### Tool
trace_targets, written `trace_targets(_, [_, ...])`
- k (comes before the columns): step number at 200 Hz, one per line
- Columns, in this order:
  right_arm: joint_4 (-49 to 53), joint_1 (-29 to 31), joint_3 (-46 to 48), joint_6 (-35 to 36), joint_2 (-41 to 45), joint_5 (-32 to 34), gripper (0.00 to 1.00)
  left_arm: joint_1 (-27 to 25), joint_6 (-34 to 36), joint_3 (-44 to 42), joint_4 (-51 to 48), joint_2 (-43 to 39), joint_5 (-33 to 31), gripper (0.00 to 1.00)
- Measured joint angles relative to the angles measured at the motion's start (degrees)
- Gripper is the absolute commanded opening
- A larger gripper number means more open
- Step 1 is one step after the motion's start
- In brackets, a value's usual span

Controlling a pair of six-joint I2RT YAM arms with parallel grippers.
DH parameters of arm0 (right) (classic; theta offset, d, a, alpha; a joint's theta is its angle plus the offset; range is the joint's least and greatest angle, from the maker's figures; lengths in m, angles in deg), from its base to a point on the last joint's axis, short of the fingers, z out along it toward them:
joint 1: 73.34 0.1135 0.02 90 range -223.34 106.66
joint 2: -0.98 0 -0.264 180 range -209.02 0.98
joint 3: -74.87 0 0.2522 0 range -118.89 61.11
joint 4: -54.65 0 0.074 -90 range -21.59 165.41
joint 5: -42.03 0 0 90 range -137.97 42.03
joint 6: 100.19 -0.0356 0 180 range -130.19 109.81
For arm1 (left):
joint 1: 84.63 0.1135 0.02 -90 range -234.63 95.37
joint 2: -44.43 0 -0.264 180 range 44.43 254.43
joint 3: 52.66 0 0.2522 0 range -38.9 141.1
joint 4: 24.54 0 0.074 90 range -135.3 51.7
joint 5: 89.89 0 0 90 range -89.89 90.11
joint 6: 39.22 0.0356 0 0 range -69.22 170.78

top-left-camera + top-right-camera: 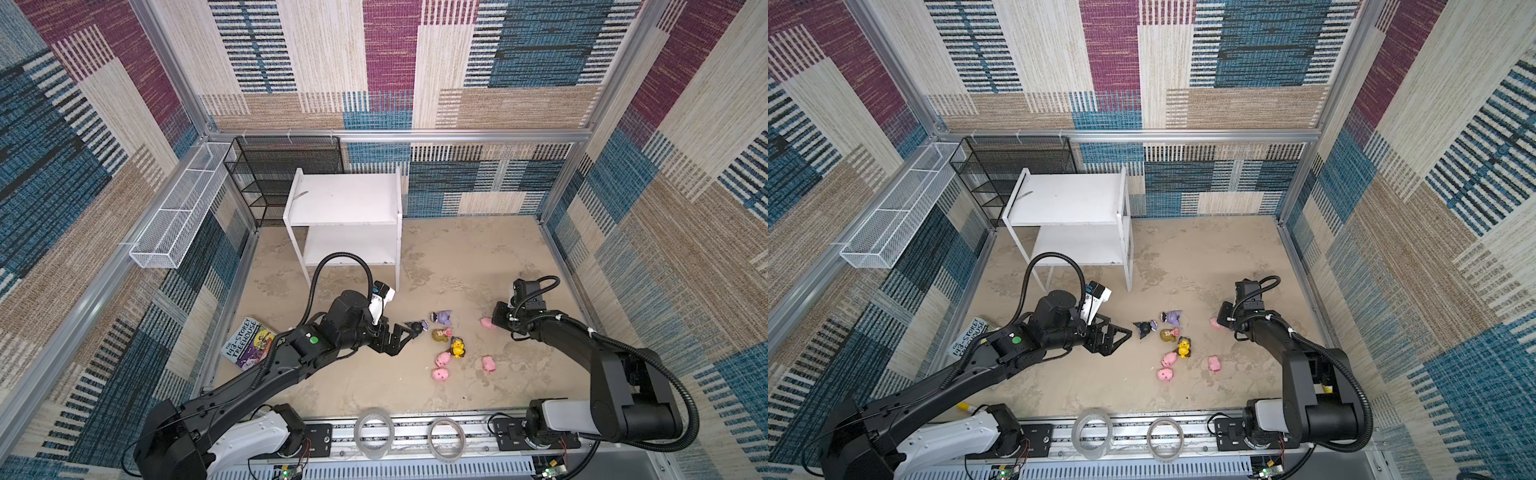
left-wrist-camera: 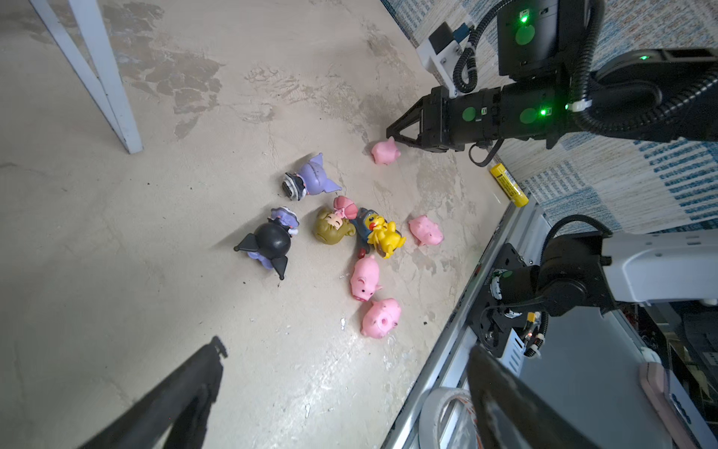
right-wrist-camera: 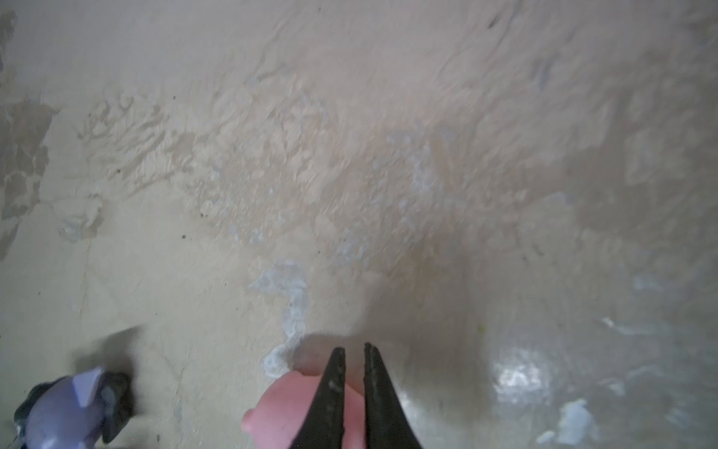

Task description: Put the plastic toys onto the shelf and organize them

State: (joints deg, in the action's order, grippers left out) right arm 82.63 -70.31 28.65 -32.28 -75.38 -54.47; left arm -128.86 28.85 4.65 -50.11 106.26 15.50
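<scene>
The sandy tabletop (image 1: 457,257) fills the floor of the box. In both top views the white shelf (image 1: 345,199) stands at about 11 o'clock from the middle. Both of its boards are bare. A black mesh rack (image 1: 266,174) stands at 10 o'clock from the shelf, touching the back wall. A long white wire basket (image 1: 178,216) hangs on the side wall at 9 o'clock from the shelf. A book (image 1: 248,344) lies flat at 8 o'clock, near the tabletop's edge.

The left gripper (image 1: 1119,342) is spread wide and holds nothing. It hovers at 9 o'clock from the toys, near them but not touching.

The right gripper (image 3: 354,350) has its jaws squeezed almost together on the top of the far pig (image 2: 385,151), with pink showing in the thin gap.

All the toys lie on the tabletop, just to the 4 o'clock side of the middle. The blond doll (image 2: 330,229) is in the heap's centre. The purple figure (image 2: 311,179) lies at its 12 o'clock. The black-headed figure (image 2: 272,239) lies at 10. The yellow figure (image 2: 382,233) touches the doll at 4. Two pigs (image 2: 364,278) (image 2: 380,317) lie at 6, one pig (image 2: 425,230) at 4, and the far pig at 2, well apart.
</scene>
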Motion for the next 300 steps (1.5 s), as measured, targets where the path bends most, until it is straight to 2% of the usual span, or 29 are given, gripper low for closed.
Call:
trace_targets(61, [2.40, 10.54, 0.98, -4.26, 4.72, -3.04, 0.15, -0.50, 0.68, 0.44, 2.51, 2.08, 0.42, 0.99])
trace_targets(86, [3.56, 11.30, 1.36, -5.70, 6.36, -3.76, 0.18, -0.50, 0.83, 0.28, 3.15, 1.97, 0.39, 0.99])
trace_targets(114, [4.52, 11.52, -0.50, -5.90, 6.86, -1.11, 0.20, -0.50, 0.85, -0.20, 3.28, 1.51, 0.35, 0.99])
trace_targets(160, [4.46, 11.47, -1.97, -4.39, -0.87, 1.40, 0.13, -0.50, 0.90, -0.52, 3.41, 0.52, 0.33, 0.99])
trace_targets(190, [4.44, 11.87, -1.51, -3.56, -1.14, 2.01, 0.12, -0.50, 1.03, -1.05, 3.41, -0.72, -0.07, 0.99])
trace_targets(223, [5.16, 17.18, 0.50, -5.18, 1.40, 1.51, 0.11, -1.44, 1.01, -1.86, 3.15, -0.46, -0.46, 0.99])
trace_targets(251, [4.79, 22.05, 4.46, -9.25, 4.81, 0.48, 0.11, -3.56, 0.96, -3.15, 1.95, 0.28, -1.73, 0.99])
trace_targets(300, [6.49, 25.46, 5.70, -13.99, 9.66, -0.24, 0.11, -5.35, 0.98, -2.69, 0.59, 2.36, -3.17, 0.99])
